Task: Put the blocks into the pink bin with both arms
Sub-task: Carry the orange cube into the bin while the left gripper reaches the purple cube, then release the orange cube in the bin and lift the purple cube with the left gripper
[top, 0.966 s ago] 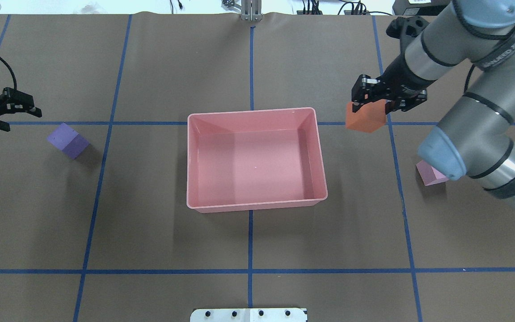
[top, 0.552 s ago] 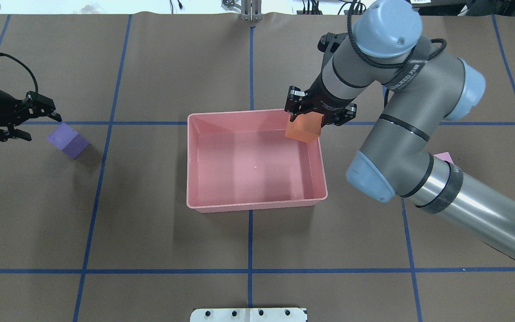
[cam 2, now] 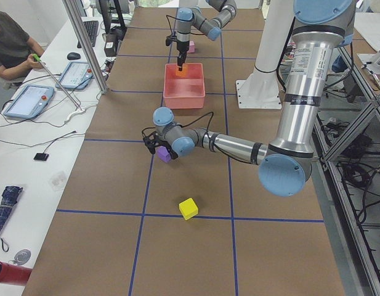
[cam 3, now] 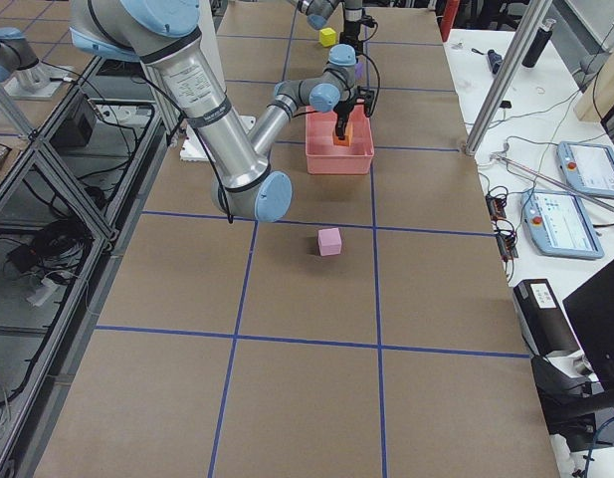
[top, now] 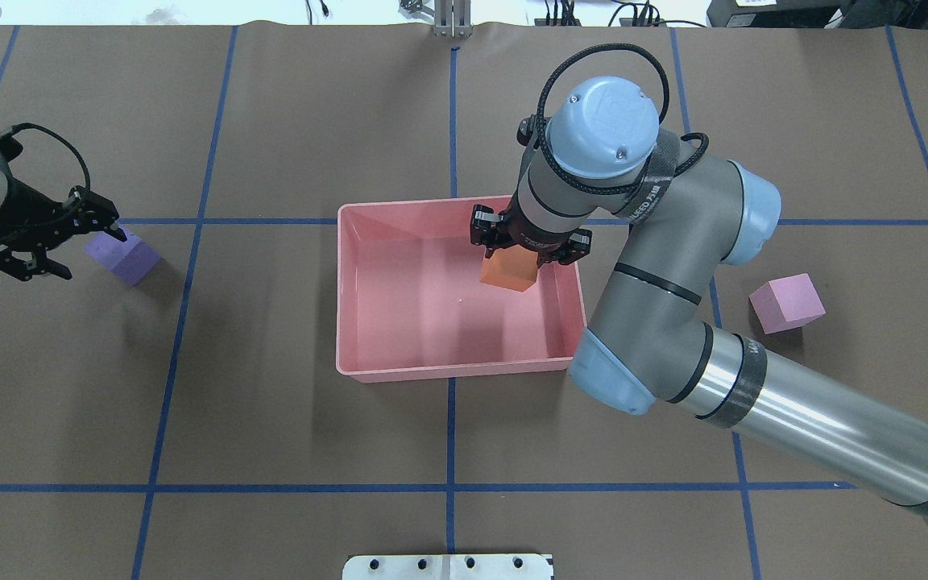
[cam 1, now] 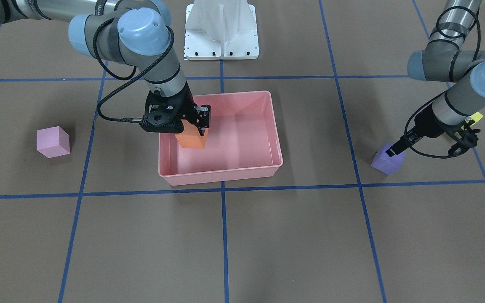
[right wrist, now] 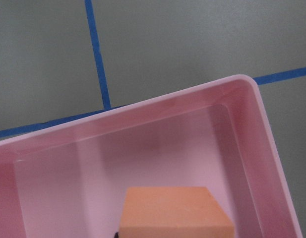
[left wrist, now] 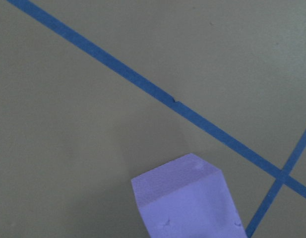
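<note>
My right gripper (top: 524, 246) is shut on the orange block (top: 510, 271) and holds it inside the pink bin (top: 456, 370), near its far right corner, above the floor. In the front view the right gripper (cam 1: 192, 123) holds the orange block (cam 1: 191, 139) over the bin (cam 1: 221, 174). The right wrist view shows the orange block (right wrist: 175, 210) and the bin's rim (right wrist: 143, 106). My left gripper (top: 87, 256) is open, one finger over the purple block (top: 126, 258) by its near edge. The purple block shows in the left wrist view (left wrist: 192, 203). The pink block (top: 786, 302) lies right of the bin. The yellow block (cam 2: 188, 208) lies left of my left arm.
The white pedestal (cam 1: 221, 29) stands at the robot's side of the table. Blue tape lines (top: 451, 483) cross the brown table cover. An operator (cam 2: 11, 49) sits at a side bench with tablets.
My right arm has carried the orange block leftward from beside the bin to inside it and lowered it. My left gripper has moved right, up to the purple block.
</note>
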Robot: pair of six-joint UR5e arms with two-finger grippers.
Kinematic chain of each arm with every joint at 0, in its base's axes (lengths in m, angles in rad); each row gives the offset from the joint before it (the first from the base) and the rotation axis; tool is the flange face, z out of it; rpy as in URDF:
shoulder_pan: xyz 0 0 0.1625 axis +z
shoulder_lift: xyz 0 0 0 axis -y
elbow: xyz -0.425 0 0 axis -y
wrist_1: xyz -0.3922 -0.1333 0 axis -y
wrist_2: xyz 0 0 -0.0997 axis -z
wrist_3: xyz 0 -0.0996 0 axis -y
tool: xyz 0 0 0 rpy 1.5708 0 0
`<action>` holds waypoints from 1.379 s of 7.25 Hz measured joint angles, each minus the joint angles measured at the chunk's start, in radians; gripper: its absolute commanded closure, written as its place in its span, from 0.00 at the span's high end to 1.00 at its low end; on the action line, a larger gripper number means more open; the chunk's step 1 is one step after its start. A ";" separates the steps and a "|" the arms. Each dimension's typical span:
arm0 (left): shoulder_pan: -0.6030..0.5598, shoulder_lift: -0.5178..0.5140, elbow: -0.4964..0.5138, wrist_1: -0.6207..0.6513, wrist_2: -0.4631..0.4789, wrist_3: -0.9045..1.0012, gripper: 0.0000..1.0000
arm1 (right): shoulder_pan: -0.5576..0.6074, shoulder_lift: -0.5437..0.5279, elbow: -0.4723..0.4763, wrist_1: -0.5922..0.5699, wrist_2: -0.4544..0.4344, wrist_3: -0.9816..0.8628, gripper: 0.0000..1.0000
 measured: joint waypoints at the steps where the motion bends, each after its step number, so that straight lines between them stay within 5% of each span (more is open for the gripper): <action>1: 0.020 -0.032 0.020 0.005 0.002 -0.026 0.99 | -0.003 0.000 -0.015 0.021 -0.007 0.000 0.77; 5: 0.036 -0.098 0.101 0.005 0.005 -0.041 0.97 | -0.007 0.000 -0.039 0.055 -0.015 0.001 0.79; 8: 0.032 -0.087 0.104 0.007 0.014 -0.042 0.96 | -0.007 -0.001 -0.045 0.069 -0.015 0.001 0.99; 9: 0.034 -0.087 0.109 0.008 0.029 -0.045 0.89 | -0.007 0.000 -0.045 0.070 -0.015 0.005 0.99; 10: 0.033 -0.087 0.114 0.010 0.040 -0.048 0.51 | -0.007 -0.001 -0.041 0.071 -0.015 0.017 0.99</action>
